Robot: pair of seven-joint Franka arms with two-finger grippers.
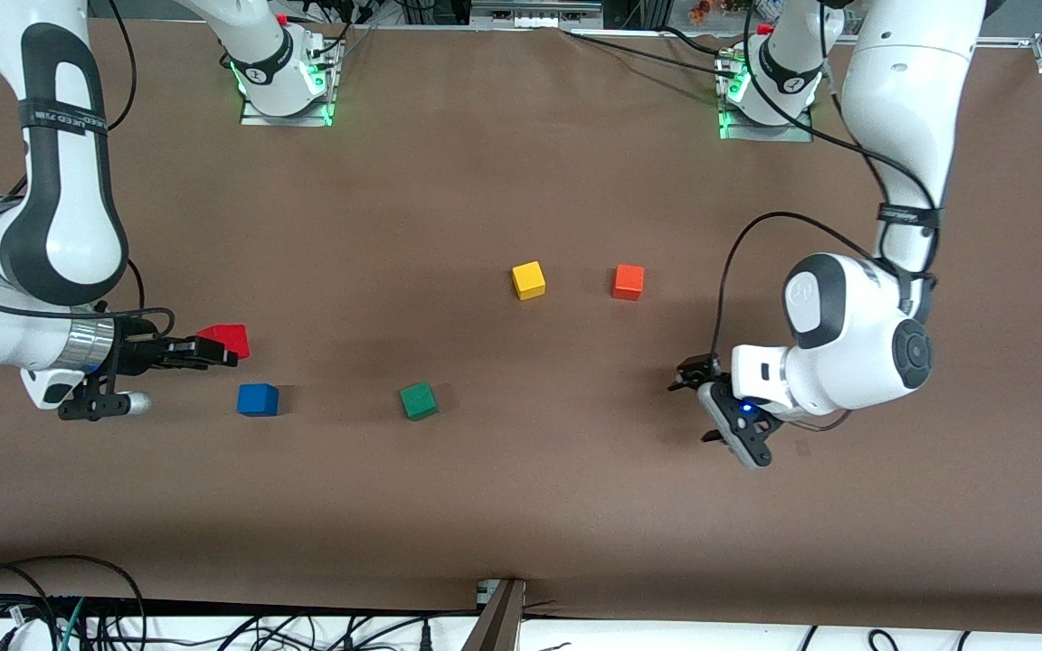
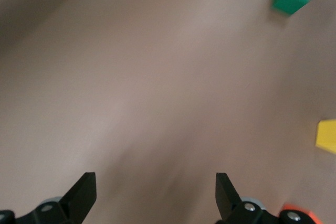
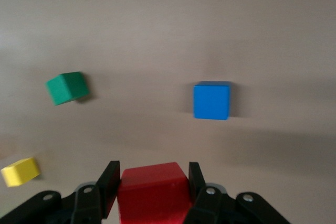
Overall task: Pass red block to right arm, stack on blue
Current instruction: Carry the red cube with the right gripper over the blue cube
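Observation:
My right gripper (image 1: 224, 353) is shut on the red block (image 1: 226, 339) and holds it in the air at the right arm's end of the table. In the right wrist view the red block (image 3: 153, 191) sits between the black fingers (image 3: 108, 187). The blue cube (image 1: 257, 399) lies on the table close by, nearer to the front camera than the held block; it also shows in the right wrist view (image 3: 211, 100). My left gripper (image 1: 697, 402) is open and empty, raised over the table at the left arm's end; its fingertips (image 2: 84, 192) stand wide apart.
A green cube (image 1: 418, 400) lies beside the blue cube, toward the table's middle. A yellow cube (image 1: 528, 279) and an orange cube (image 1: 628, 281) lie side by side farther from the front camera. The brown table (image 1: 521, 506) has open room along its near edge.

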